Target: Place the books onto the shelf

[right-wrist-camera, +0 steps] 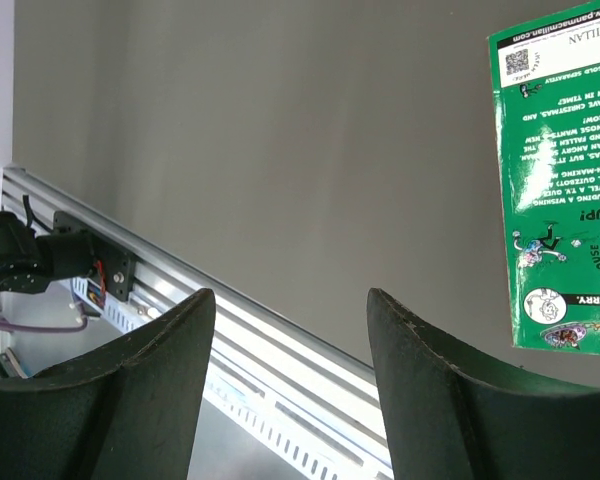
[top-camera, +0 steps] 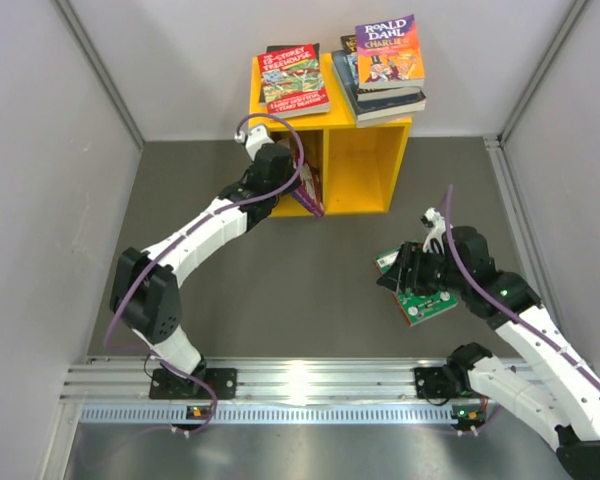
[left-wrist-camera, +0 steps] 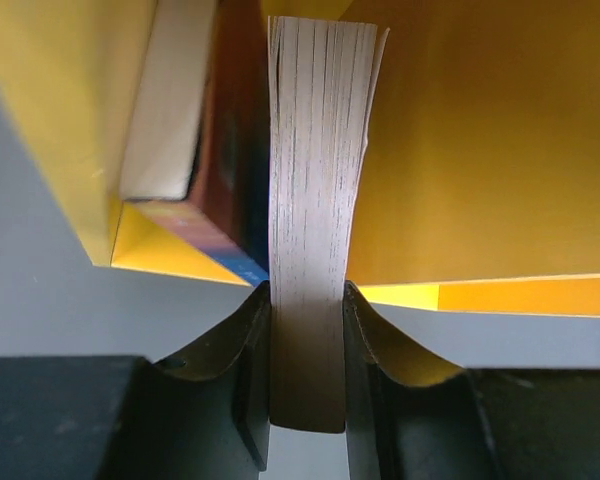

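Grey worktop (top-camera: 280,290) is carrying the yellow shelf (top-camera: 365,165), where the left end effector (left-wrist-camera: 306,295) is pinching a paperback (left-wrist-camera: 315,150) at its left compartment. The right end effector (right-wrist-camera: 290,295) is hanging spread, seemingly empty, near a green book (right-wrist-camera: 565,180).

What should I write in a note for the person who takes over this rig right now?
Left gripper: shut on a paperback, partly inside the left compartment of the shelf, next to a dark book already there.
Right gripper: open, empty; the green book lies on the table beside it.
On the shelf top: red book and a Roald Dahl stack.
To do: release the paperback, shelve the green book.
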Robot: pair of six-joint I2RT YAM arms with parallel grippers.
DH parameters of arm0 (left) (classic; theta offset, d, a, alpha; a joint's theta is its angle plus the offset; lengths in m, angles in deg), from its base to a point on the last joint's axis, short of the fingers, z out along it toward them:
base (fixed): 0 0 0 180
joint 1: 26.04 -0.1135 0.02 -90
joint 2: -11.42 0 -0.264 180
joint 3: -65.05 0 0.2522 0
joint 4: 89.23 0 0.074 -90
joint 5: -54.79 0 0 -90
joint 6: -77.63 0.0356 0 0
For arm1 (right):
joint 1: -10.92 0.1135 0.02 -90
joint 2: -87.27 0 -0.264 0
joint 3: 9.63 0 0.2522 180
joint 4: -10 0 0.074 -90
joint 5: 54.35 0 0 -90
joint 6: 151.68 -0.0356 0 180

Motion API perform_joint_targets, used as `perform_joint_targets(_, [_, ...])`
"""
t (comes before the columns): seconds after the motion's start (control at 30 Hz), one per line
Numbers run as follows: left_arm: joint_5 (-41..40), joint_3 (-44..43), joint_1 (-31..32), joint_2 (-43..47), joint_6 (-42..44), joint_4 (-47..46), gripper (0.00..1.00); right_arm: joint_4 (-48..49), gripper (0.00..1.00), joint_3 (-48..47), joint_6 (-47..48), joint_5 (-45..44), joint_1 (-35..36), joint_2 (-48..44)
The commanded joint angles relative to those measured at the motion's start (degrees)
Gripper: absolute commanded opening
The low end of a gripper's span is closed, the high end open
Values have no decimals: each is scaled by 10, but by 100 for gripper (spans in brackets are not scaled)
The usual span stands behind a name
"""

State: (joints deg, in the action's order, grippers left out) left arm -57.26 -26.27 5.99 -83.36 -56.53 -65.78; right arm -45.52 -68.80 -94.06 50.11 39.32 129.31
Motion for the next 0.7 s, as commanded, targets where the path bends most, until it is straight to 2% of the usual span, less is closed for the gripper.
perform_joint_targets(0.0, [-12, -79, -5, 4, 40, -51, 0, 4, 62, -17, 11, 0, -9, -4])
perform_joint_targets(0.17, [-27, -101, -4, 6, 56, -56, 0, 5, 62, -15, 9, 3, -12, -6])
perform_joint_targets(0.43, [-41, -51, -5, 14, 75, -135, 0, 6, 62, -10, 6, 7, -14, -8])
perform_joint_targets(0.67, [-32, -32, -5, -24, 71, -187, 0, 7, 62, -6, -2, 10, -16, -17])
